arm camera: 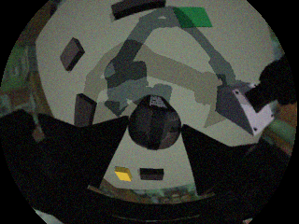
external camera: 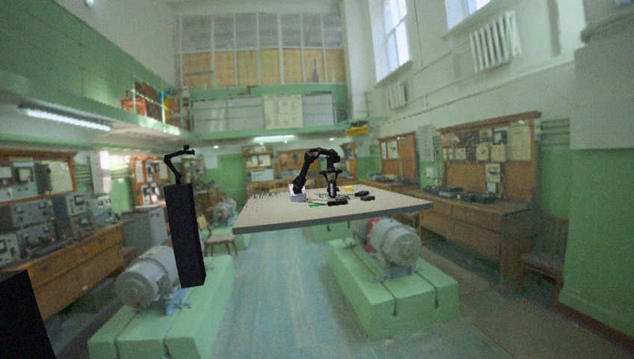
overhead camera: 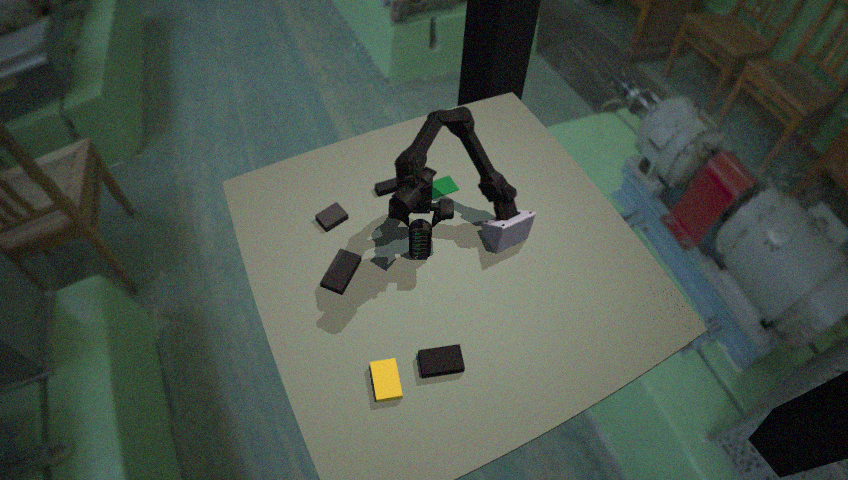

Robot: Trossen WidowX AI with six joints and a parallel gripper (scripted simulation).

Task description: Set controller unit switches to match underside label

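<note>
The dark grey controller unit (overhead camera: pixel 420 240) (external camera: pixel 332 189) (arm camera: pixel 155 126) is on end and tilted at the middle of the bench (overhead camera: pixel 523 321). The top view shows its ridged switch face with thin green lines; the single settings cannot be read. A pale label (arm camera: pixel 156 100) (external camera: pixel 331 188) is on the opposite face, foreshortened, its squares too small to read. My gripper (overhead camera: pixel 420 220) (external camera: pixel 331 179) (arm camera: pixel 156 123) is above the unit, its fingertips against both long sides, shut on it. Whether the unit's lower end touches the bench cannot be told.
A yellow block (overhead camera: pixel 386 379) (arm camera: pixel 123 174) and a black block (overhead camera: pixel 440 361) (arm camera: pixel 151 174) lie near the front. Two dark blocks (overhead camera: pixel 340 271) (overhead camera: pixel 331 216) lie to the left. Behind the arm are another dark block (overhead camera: pixel 385 187) and a green plate (overhead camera: pixel 445 186). A pale wedge (overhead camera: pixel 510 233) is at the arm's base.
</note>
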